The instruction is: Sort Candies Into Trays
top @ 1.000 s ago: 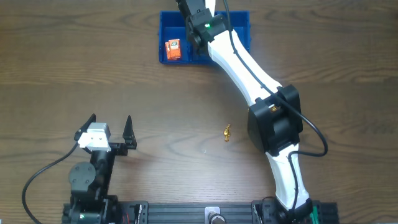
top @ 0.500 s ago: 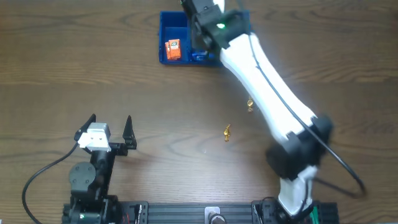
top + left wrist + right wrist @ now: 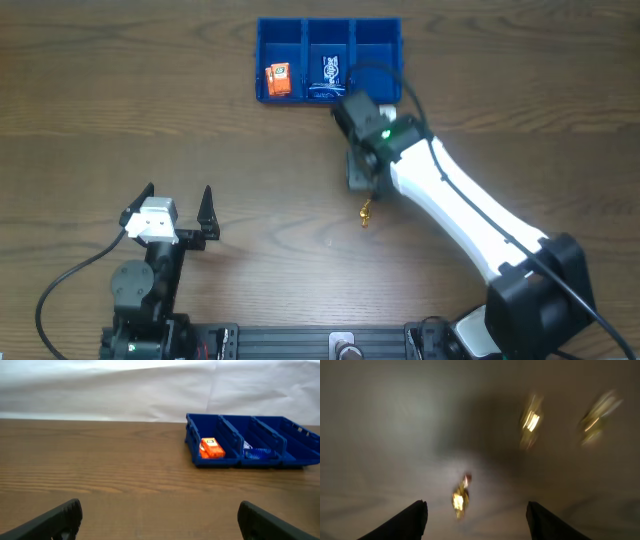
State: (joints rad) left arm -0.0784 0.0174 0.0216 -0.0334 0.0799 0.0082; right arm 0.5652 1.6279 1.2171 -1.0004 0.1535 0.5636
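Partway through sorting: orange candy (image 3: 278,80) and blue candy (image 3: 328,73) in left and middle bins of the tray (image 3: 262,50), gold candy (image 3: 365,213) loose on the table (image 3: 120,110) under the right gripper (image 3: 476,510), fingers (image 3: 405,522) spread apart.

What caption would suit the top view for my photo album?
Right gripper open over a gold candy on the table; orange candy and blue candy in separate compartments of the blue tray.
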